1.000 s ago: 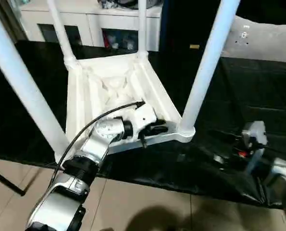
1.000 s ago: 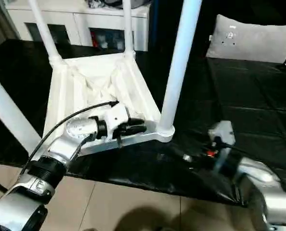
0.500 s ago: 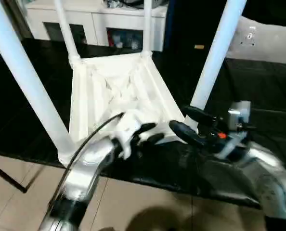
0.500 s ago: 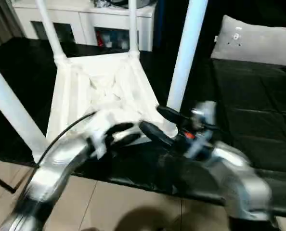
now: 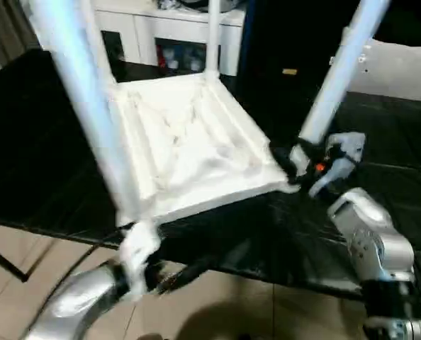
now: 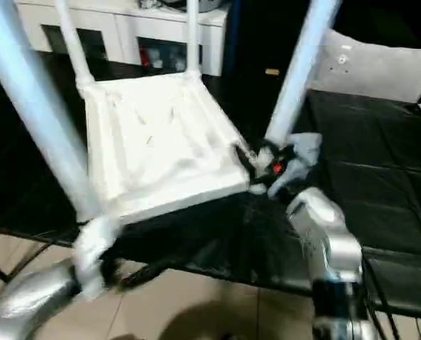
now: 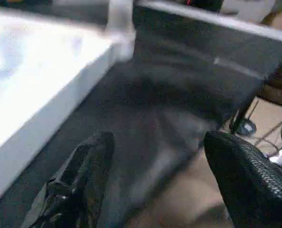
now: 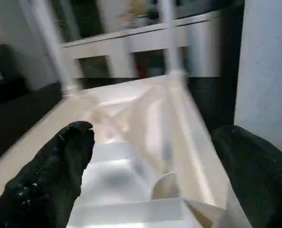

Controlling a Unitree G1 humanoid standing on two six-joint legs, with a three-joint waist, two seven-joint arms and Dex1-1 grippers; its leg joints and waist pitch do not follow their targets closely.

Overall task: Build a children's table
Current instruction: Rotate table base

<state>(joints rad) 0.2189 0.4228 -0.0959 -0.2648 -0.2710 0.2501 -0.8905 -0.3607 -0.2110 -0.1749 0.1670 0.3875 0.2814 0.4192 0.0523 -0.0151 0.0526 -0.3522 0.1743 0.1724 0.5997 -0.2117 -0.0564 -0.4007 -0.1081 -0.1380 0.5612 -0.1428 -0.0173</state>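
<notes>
1. On the black-covered bench (image 5: 47, 142) lies the white children's table (image 5: 189, 142), upside down, its ribbed underside facing up and its legs standing upward from the corner sockets.
2. One near leg (image 5: 83, 99) rises at the left front corner, another (image 5: 341, 71) at the right front corner; two thinner-looking far legs stand at the back corners, one of them (image 5: 212, 35) in front of a white cabinet (image 5: 168, 35) behind the bench.
3. Low at the front edge of the bench, below the table's near left corner, is the left gripper (image 7: 155, 175). Its two black fingers are spread apart with nothing between them, and it touches no part of the table.
4. At the table's near right corner is the right gripper (image 8: 155, 175), close to the base of the right front leg. Its fingers are spread wide, with the corner lying ahead of them; nothing is pinched.
5. A grey cushion (image 6: 380, 67) lies on the bench beyond the right leg.
</notes>
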